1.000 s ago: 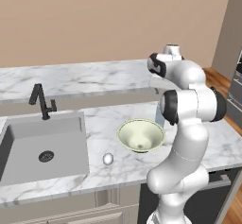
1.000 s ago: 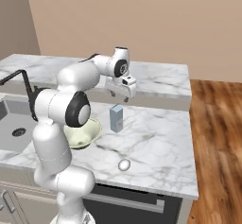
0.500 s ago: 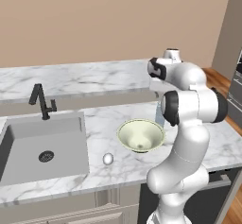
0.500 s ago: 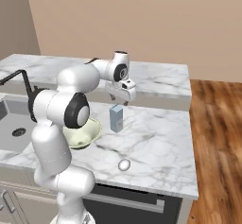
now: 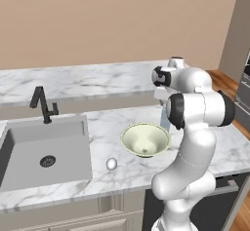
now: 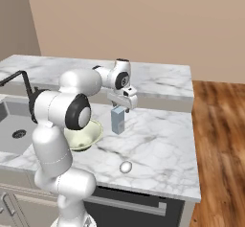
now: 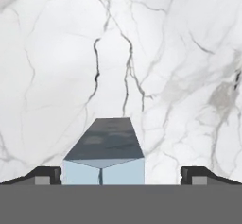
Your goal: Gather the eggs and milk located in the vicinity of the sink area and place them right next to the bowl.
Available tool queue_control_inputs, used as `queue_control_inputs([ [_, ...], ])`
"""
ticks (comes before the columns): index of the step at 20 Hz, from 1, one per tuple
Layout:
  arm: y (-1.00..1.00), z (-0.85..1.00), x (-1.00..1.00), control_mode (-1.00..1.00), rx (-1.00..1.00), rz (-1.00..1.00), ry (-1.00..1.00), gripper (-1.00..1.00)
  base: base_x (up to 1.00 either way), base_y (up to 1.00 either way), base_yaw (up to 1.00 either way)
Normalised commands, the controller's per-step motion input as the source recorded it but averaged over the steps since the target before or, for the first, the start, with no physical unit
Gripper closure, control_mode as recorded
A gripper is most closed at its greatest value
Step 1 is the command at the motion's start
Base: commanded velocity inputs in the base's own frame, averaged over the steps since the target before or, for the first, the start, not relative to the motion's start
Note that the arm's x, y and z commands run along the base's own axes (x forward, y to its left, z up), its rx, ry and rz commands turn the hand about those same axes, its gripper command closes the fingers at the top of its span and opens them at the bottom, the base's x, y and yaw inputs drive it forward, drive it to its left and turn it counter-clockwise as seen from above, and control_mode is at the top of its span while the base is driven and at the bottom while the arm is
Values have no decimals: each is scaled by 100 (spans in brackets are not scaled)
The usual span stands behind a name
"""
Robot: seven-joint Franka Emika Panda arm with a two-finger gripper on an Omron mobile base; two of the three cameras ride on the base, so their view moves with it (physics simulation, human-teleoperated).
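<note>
Overhead, the gripper (image 6: 122,109) hangs wide open, empty, pointing down just above the upright milk (image 6: 117,120).

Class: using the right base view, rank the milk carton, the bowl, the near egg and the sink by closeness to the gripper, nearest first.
From the gripper:
1. Milk carton, directly beneath it.
2. Bowl, left of the carton.
3. Egg, near the counter's front edge.
4. Sink, far left.
</note>
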Motion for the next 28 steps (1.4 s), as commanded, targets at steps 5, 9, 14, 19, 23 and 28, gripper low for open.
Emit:
queue_control_inputs([
  [5,0,-17,0,-100,0,-4,0,-100,0,0,0],
  [9,0,-14,0,-100,0,-5,0,-100,0,0,0],
  [14,0,-11,0,-100,0,-5,0,-100,0,0,0],
  [19,0,-8,0,-100,0,-3,0,-100,0,0,0],
  [23,0,0,0,-100,0,0,0,-100,0,0,0],
  [28,0,0,0,-100,0,0,0,100,0,0,0],
])
